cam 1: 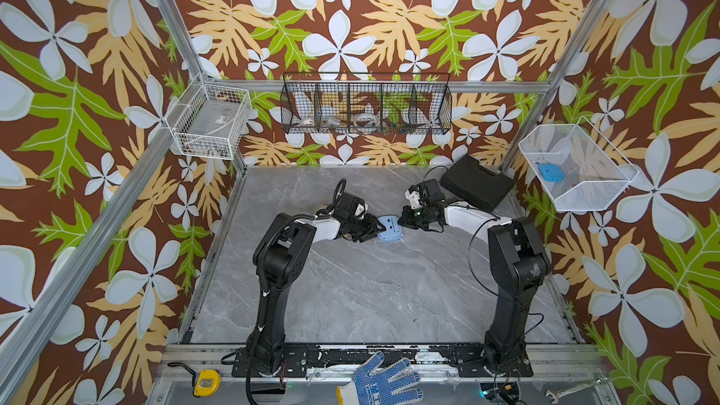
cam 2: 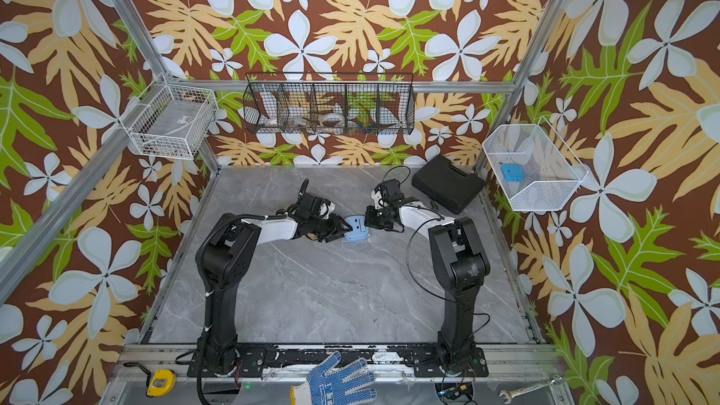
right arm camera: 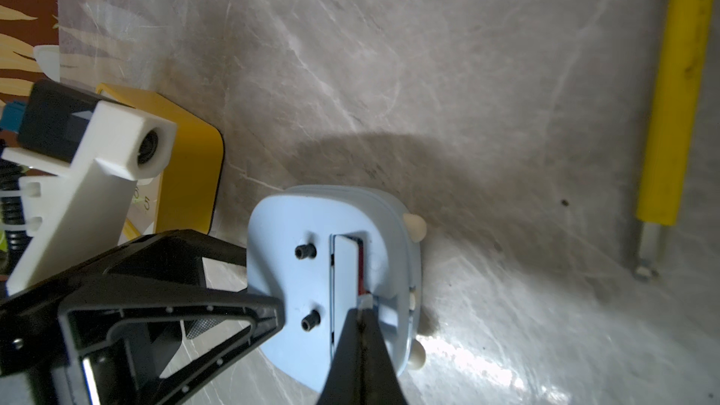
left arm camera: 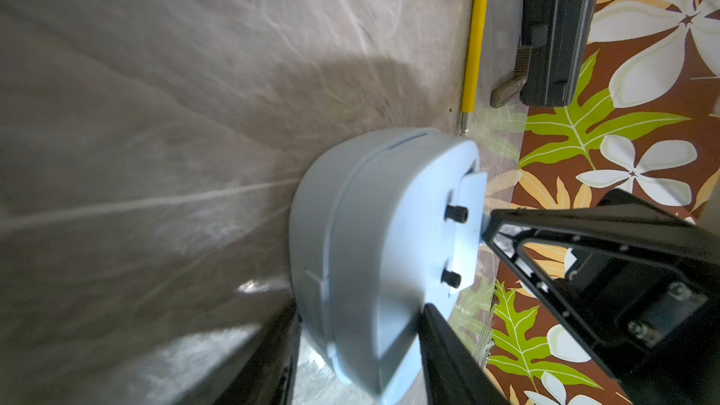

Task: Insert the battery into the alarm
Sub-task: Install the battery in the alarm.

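Note:
The light blue alarm (cam 1: 389, 231) (cam 2: 356, 231) lies face down on the marble table in both top views. My left gripper (cam 1: 373, 229) (left arm camera: 358, 360) is shut on the alarm (left arm camera: 370, 247), one finger on each side of its body. The battery lid stands ajar on the alarm's back (right arm camera: 304, 274). A red battery (right arm camera: 361, 266) lies in the slot beneath it. My right gripper (cam 1: 401, 224) (right arm camera: 362, 315) is shut, its tips pressed against the battery's pale end. The battery does not show in the top views.
A black case (cam 1: 477, 185) lies at the back right, with a yellow-handled screwdriver (right arm camera: 674, 91) on the table near it. A yellow clock (right arm camera: 187, 173) sits just behind my left wrist. Wire baskets (cam 1: 366, 107) hang on the walls. A glove (cam 1: 380, 383) lies on the front rail.

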Robot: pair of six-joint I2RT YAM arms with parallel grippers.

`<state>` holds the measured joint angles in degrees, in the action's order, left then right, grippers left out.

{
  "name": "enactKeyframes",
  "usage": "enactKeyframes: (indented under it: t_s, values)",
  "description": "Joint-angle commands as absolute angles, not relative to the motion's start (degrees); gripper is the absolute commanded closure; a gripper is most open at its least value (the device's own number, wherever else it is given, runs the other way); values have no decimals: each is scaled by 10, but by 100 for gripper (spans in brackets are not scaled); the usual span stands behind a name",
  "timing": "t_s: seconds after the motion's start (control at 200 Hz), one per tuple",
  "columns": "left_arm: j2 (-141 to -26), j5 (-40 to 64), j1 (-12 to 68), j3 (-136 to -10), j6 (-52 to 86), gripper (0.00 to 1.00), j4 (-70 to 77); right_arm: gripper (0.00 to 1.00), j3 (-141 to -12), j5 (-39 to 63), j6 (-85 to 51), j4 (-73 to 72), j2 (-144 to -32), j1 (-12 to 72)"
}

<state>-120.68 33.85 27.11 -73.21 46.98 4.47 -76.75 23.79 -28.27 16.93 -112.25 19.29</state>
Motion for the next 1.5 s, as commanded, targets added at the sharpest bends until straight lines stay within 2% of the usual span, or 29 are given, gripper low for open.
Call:
enactKeyframes:
  t_s: [0.0, 0.526, 0.851, 1.156, 1.496]
  values:
    - [-1211, 338, 271, -733, 471, 50, 44, 100, -766, 236, -286, 159, -1125, 194]
    - [-1212, 339, 271, -734, 472, 50, 45, 100, -772, 237, -284, 160, -1138, 201]
    - [-1211, 339, 271, -733, 472, 50, 45, 98, -787, 172, -253, 196, -1145, 221]
    - [-1209, 340, 272, -731, 471, 50, 47, 88, -800, 132, -237, 216, -1144, 234]
    - [-1208, 339, 272, -731, 471, 50, 47, 84, -814, 92, -220, 243, -1149, 246]
